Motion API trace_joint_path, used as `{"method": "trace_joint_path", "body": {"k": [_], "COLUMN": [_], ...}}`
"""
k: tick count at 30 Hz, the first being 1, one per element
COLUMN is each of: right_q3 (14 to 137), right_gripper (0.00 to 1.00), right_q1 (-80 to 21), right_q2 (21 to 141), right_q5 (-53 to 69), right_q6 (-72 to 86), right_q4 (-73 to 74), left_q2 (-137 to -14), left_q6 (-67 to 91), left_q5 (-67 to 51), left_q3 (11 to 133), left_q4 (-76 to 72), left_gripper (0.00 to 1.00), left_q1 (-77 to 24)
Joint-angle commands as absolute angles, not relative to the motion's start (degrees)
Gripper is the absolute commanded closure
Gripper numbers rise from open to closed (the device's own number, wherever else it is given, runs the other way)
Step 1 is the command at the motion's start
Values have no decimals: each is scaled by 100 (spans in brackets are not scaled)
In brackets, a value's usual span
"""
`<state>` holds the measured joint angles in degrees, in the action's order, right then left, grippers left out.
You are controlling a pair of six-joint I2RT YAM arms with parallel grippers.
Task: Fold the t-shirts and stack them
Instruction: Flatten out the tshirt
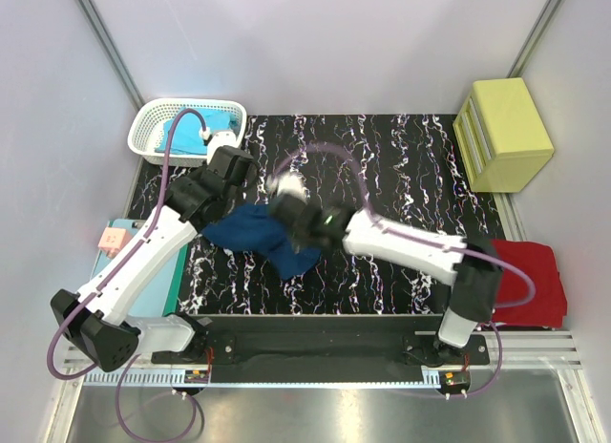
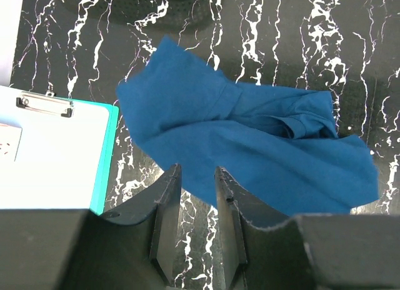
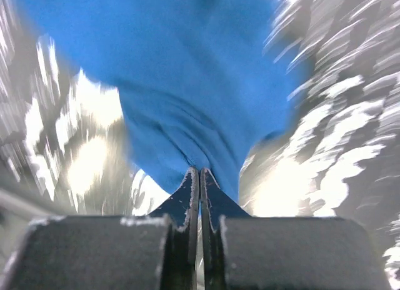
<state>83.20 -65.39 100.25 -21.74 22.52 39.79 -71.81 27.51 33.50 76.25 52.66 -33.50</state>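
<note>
Centrally navy t-shirt [image 1: 250, 228], nearby clipboard [image 2: 50, 159], basket [image 1: 145, 136], red t-shirt [image 1: 537, 271]

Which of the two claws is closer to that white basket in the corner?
Left. The left gripper hovers just right of the white basket; the right gripper is farther right, shut on the navy t-shirt.

Crumpled t-shirt [image 1: 258, 231] lay mid-table [image 1: 401, 166], my left gripper [image 2: 195, 172] behind-left of it, my right gripper [image 3: 199, 176] on its right part. Basket [image 1: 151, 118] sat far left with a folded t-shirt [image 1: 184, 137] in it; clipboard [image 2: 56, 165] lay near left. Box [image 1: 503, 133] stood far right, a third t-shirt [image 1: 546, 262] before it.
</note>
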Motion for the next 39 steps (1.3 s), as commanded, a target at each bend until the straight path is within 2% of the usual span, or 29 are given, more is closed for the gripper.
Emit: {"method": "trace_joint_path", "body": {"k": [1,6,9,16,21,24,28,32,38,39], "right_q3": [10245,12475,12962,12955,12876,12999,12981,12981,14571,14477], "right_gripper": [100,100,100,100,100,100,100,100,100,100], "right_q1": [-5503,-4783,-4632,-4553,-4553,-4763,-5405,-5808,-6450,-6529], "right_q2": [9054,9307,9369,9326,9272,9316,9107,8745,9298,9238], "right_q5": [-3576,-4526,-4816,-4931,-4492,-4131,-5139,-5474,-5897,-5915], "right_q6": [1662,844,792,737,1072,1020,151,-1076,-3175,-3512], "right_q4": [4394,4377,4290,4271,4648,4782,3913,2666,1356,527], "left_q2": [-7031,-7092,-7145,-7295,-7488,-7681,-7813,-7787,-7708,-7708], "left_q6": [2804,2707,2628,2575,2716,2769,2742,2690,2628,2628], "left_q5": [3489,3428,3358,2963,2093,1986,2092,2127,2162,2153], "left_q3": [7848,7901,7928,7805,7612,7576,7602,7585,7515,7497], "left_q4": [5045,5010,4983,4738,4395,4280,4219,4219,4228,4228], "left_gripper": [67,67,67,67,68,69,70,70,70,70], "left_q1": [-3349,-3349,-3349,-3349,-3366,-3533,-3753,-3788,-3788,-3788]}}
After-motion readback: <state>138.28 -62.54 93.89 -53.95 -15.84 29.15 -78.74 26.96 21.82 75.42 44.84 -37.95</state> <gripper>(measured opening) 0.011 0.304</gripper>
